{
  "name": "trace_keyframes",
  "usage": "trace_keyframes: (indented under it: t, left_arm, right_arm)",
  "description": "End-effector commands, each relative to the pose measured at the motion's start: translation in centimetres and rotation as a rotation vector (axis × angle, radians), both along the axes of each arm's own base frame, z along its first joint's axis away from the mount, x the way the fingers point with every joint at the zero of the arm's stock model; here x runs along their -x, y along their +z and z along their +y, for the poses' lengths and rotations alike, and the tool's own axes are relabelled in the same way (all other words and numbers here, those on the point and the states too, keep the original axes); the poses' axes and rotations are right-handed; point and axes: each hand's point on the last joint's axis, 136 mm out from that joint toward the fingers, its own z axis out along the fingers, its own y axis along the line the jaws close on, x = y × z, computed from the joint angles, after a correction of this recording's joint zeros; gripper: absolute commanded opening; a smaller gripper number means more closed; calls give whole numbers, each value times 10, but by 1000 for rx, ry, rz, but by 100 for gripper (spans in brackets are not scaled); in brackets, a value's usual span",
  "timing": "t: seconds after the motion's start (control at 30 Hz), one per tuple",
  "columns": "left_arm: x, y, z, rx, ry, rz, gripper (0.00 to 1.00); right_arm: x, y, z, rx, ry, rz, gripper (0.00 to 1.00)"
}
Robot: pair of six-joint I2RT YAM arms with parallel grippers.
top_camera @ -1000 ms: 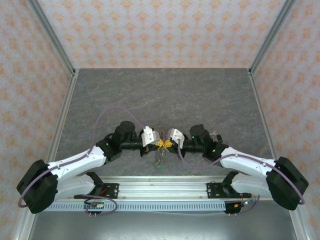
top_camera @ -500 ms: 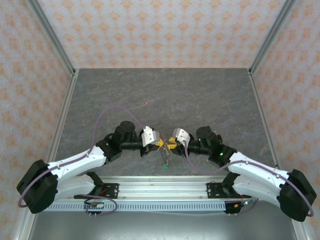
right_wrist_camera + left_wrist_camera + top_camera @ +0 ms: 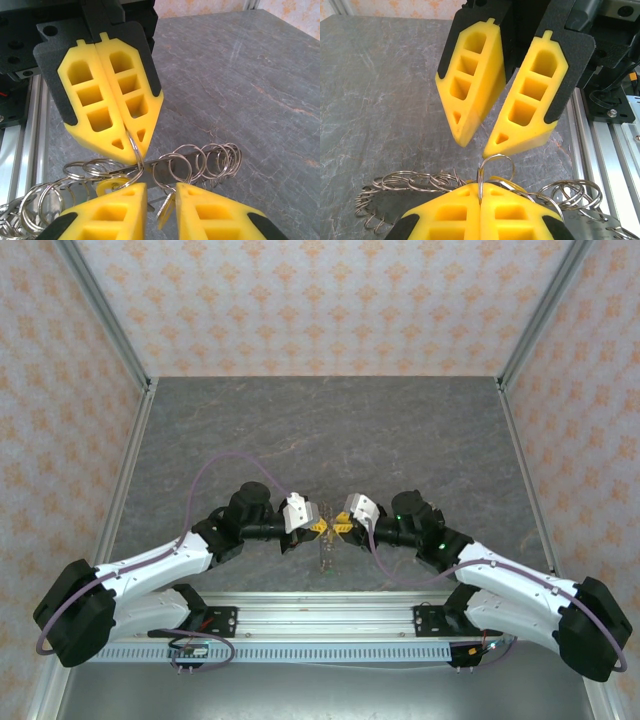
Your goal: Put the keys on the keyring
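**Floppy ring chain pinched at one loop**

My left claw (image 3: pixel 480 200) is clenched on one loop of the keyring (image 3: pixel 210 157). My right claw (image 3: pixel 160 192) is parted, just beside it. The yellow key (image 3: pixel 107 188) lies among the loops. Probably light, floppy and slippery, so pinch a loop flat.

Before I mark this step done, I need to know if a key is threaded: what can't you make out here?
- Top view: the keyring between the pincers is too small to read.
- Left wrist view: the left pincer, shut on one ring, hides that ring's lower half.
- Right wrist view: rings overlap the yellow key, and the open right pincer covers what lies under it, so threading is unclear.
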Motion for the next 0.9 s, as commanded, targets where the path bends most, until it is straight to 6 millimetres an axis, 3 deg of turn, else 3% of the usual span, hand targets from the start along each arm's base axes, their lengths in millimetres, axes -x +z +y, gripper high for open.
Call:
trace_keyframes:
  t: [0.0, 0.23, 0.37, 0.67, 0.87]
  left_arm:
    - [-2, 25, -8, 80, -15, -54, 0]
    - [-4, 23, -8, 72, -11, -48, 0]
    - [-4, 24, -8, 71, -10, -49, 0]
    - [-4, 30, -9, 103, -9, -55, 0]
    - [-1, 34, -13, 129, -34, -42, 0]
  right_arm:
    - [-3, 23, 4, -57, 5, -44, 20]
    - [-8, 37, -5, -92, -58, -87, 19]
    - [0, 41, 3, -119, 5, -54, 19]
    - [-4, 8, 7, -51, 2, 7, 12]
    - [-6, 6, 11, -63, -3, 45, 8]
